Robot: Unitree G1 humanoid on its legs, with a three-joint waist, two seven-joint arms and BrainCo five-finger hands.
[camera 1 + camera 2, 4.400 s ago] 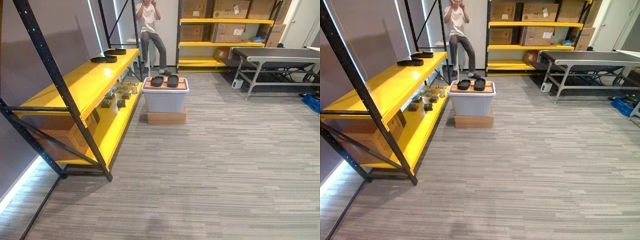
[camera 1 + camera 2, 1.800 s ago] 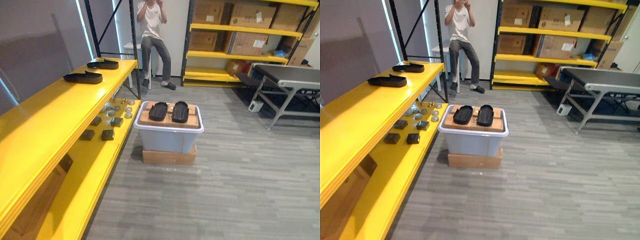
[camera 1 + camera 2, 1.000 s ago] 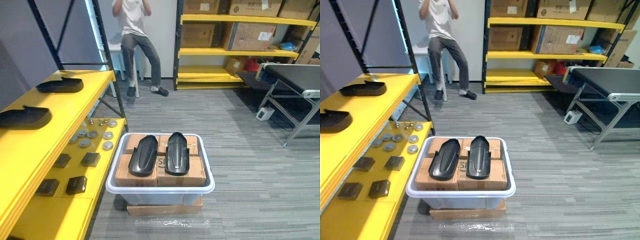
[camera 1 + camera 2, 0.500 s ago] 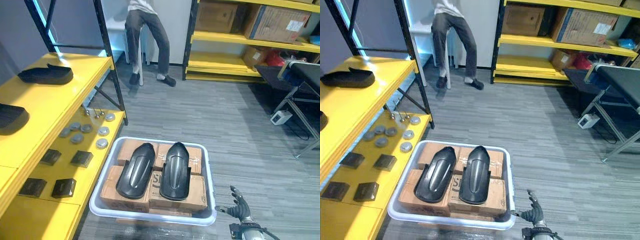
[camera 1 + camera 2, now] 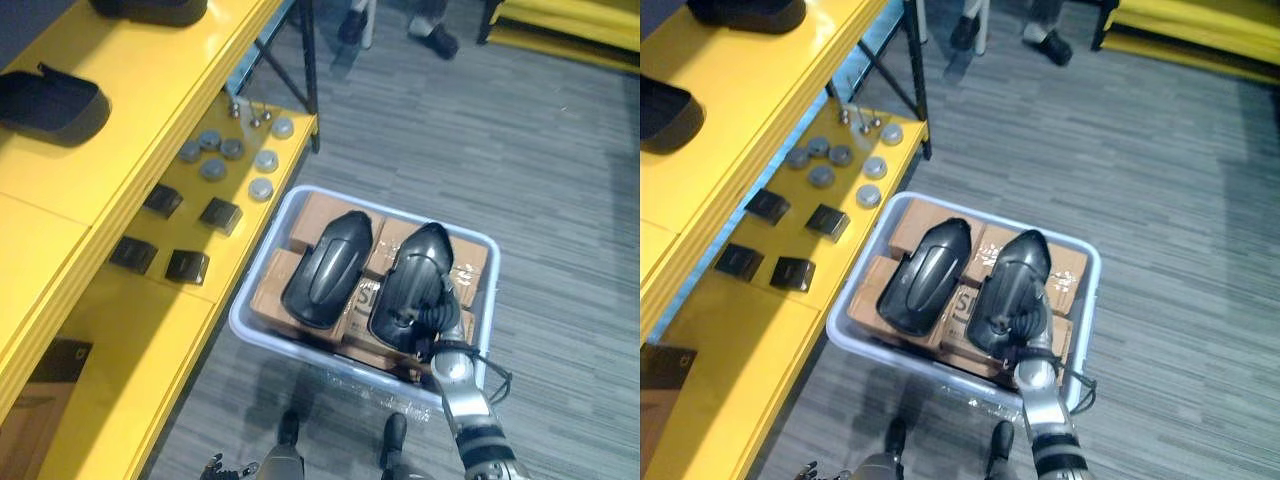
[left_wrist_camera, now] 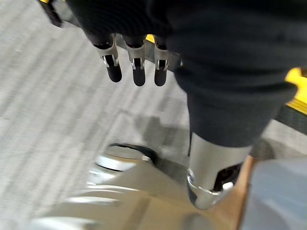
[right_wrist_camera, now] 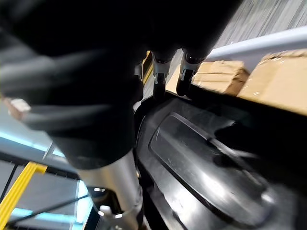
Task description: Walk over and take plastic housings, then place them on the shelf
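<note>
Since half a second ago my right hand [image 5: 437,318] has gone from the floor side of the bin [image 5: 1088,300] up onto the right housing [image 5: 410,280], and my head now looks more steeply down, so the whole view has shifted. This hand lies on the near end of that black housing. In the right wrist view its fingers [image 7: 186,72] reach out quite straight, with the dark tips at the edge of the glossy shell, and the thumb goes down along its side; the fingers are not curled round anything, so the hand is wide and only touching. My left hand [image 6: 138,60] hangs low over the grey carpet [image 5: 560,200], with the fingers relaxed and holding nothing. The two housings in the bin lie side by side on top of cardboard boxes [image 5: 322,212], and the left housing [image 5: 325,268] is just beside the right one, untouched. The bin stands on the carpet near the yellow shelf [image 5: 130,140] on my left. On the upper board of this shelf two more black housings already rest, one [image 5: 50,100] nearer and one [image 5: 150,8] at the top edge of the view. On the lower board [image 5: 130,330] there are small dark blocks [image 5: 220,214] and round grey discs [image 5: 262,188]. A person's shoes [image 5: 432,40] show on the carpet beyond the bin.
</note>
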